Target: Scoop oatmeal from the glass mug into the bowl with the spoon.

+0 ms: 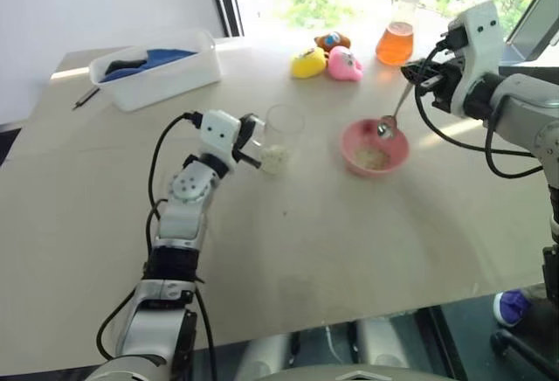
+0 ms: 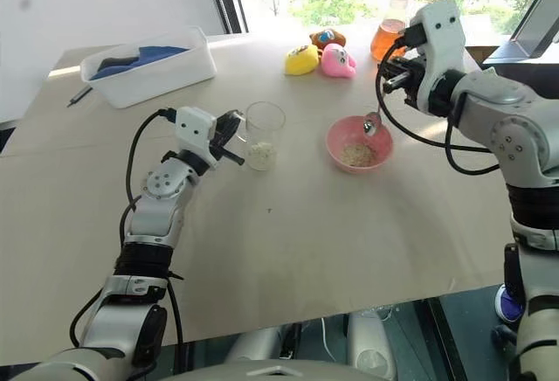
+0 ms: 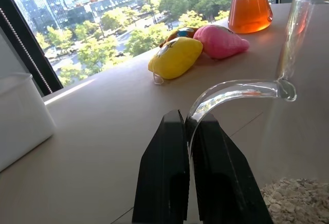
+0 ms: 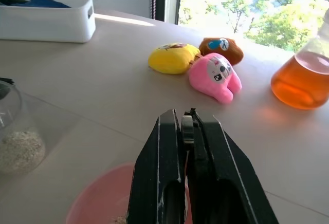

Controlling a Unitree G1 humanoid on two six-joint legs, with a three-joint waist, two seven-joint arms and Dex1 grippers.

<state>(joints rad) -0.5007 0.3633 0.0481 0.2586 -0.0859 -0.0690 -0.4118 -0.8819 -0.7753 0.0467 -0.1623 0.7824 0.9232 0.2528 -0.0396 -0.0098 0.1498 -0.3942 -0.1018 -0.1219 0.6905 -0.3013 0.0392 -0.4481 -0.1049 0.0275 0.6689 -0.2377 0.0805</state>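
Readable text: you'll find none in these views.
Pink plush toy [image 4: 214,76]: printed face marks, no letters you can read.
Yellow plush toy [image 4: 170,58]: printed face marks, no words.
Orange-liquid flask [image 3: 250,7]: no label or scale you can read.
White tub [image 1: 162,71]: unmarked.

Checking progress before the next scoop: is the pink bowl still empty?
No, the bowl already holds a small pile of oatmeal, with the spoon hanging over it.

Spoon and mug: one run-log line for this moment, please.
left gripper shut on glass mug handle | right gripper shut on spoon over bowl | oatmeal in bowl
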